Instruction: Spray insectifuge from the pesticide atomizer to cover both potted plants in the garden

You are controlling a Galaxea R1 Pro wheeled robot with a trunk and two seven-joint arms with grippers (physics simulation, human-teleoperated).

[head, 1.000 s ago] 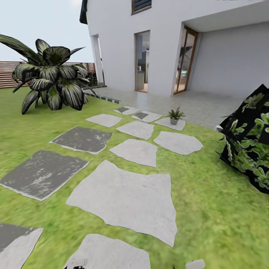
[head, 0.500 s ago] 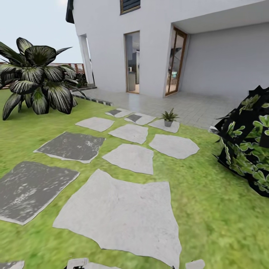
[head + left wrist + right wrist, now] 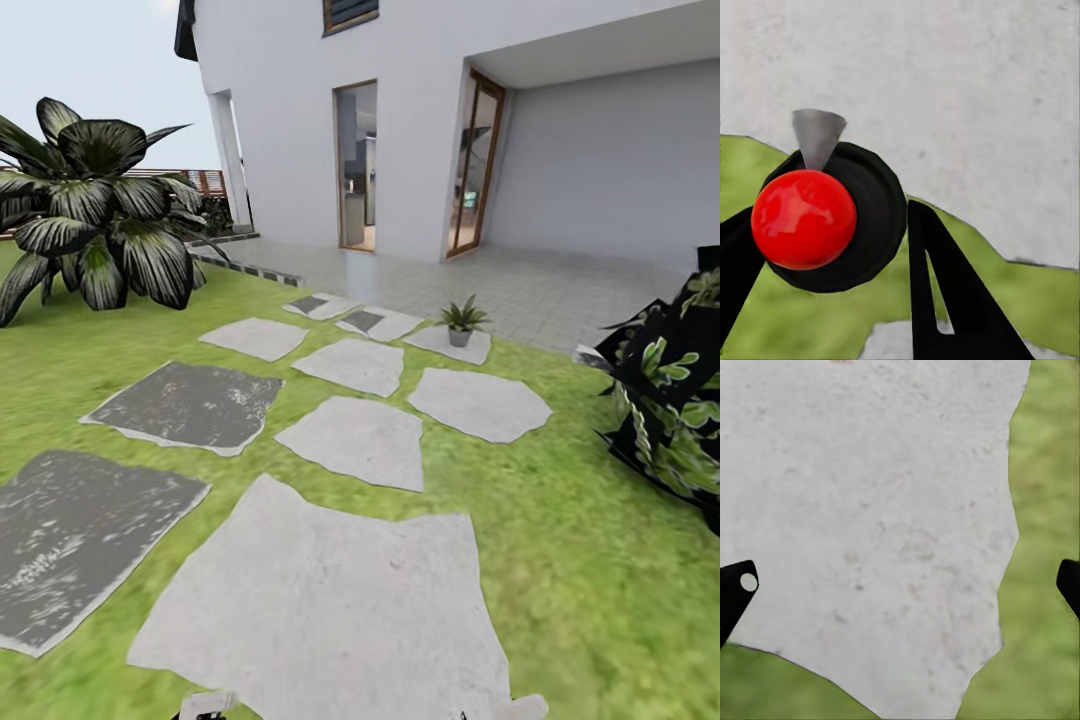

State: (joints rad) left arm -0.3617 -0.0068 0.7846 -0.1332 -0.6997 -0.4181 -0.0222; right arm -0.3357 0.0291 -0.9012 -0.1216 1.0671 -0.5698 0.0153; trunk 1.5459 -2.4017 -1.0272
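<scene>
the pesticide atomizer (image 3: 821, 217) sits clamped between the fingers of the left claw (image 3: 832, 240), seen from above in the left wrist view as a red knob on a dark round body with a grey nozzle, hanging over a pale stepping stone (image 3: 945, 97) and lawn. the right claw (image 3: 904, 585) is spread wide and carries nothing, its tips at the edges of the right wrist view. ahead in the head view, one potted plant (image 3: 462, 322) stands on a far stepping stone (image 3: 450, 344) near the paved terrace (image 3: 540, 290). against half a second ago the stones have slid down and grown, and the dark bush (image 3: 680, 400) has moved toward the right edge: the camera has moved, so the robot looks to be closing in on the plant. it is well apart yet, so spraying is likely some way off; i cannot pick out the second plant.
</scene>
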